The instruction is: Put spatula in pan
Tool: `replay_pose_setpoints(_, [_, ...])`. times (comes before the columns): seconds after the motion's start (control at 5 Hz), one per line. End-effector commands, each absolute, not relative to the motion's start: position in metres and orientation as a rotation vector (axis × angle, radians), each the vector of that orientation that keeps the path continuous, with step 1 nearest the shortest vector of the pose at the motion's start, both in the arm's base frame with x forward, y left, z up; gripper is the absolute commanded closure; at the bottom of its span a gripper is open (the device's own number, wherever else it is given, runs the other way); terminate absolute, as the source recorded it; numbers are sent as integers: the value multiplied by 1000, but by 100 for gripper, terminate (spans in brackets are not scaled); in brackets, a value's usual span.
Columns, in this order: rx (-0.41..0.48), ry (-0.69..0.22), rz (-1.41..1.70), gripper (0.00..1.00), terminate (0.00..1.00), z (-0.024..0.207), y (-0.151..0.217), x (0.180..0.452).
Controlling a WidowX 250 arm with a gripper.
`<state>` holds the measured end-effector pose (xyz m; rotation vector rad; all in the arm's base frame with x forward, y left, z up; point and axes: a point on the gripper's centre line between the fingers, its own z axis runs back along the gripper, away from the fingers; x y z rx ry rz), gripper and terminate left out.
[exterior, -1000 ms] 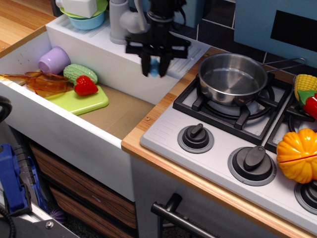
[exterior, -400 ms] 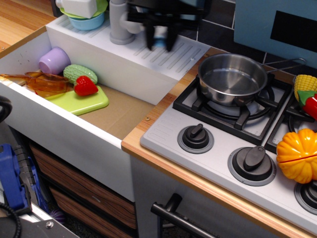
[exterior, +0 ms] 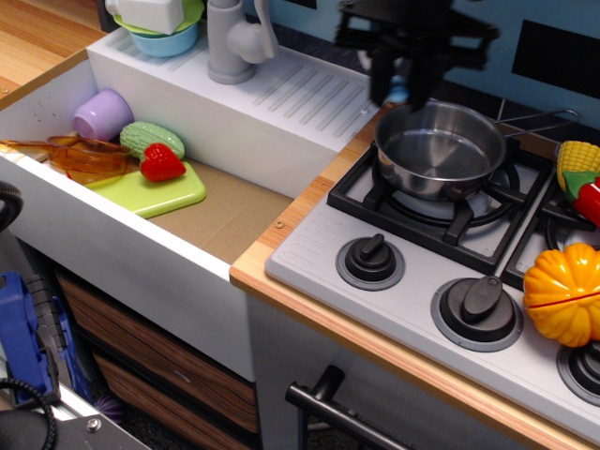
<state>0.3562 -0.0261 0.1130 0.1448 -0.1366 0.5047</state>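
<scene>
purple cup [exterior: 103,112], strawberry [exterior: 161,163], pumpkin [exterior: 564,293]

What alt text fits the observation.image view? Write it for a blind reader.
The robot's hand, blurred, holds a light blue spatula above the far rim of an empty steel pan on a toy stove; toy food sits in the sink.

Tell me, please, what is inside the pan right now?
The pan shows only bare, shiny steel inside. The gripper hangs over its far-left rim, with something light blue between the jaws; that rim section is covered.
</scene>
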Motion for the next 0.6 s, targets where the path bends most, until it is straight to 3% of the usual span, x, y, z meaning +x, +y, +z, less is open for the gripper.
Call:
replay_pose_setpoints(0.0, [66, -271, 469, 100, 0, 134, -58, 376])
replay_pose_setpoints(0.2, [17, -290, 450, 100, 0, 129, -67, 375])
replay_pose_setpoints(0.4, [-55, -318, 475, 0, 100, 116, -62, 365])
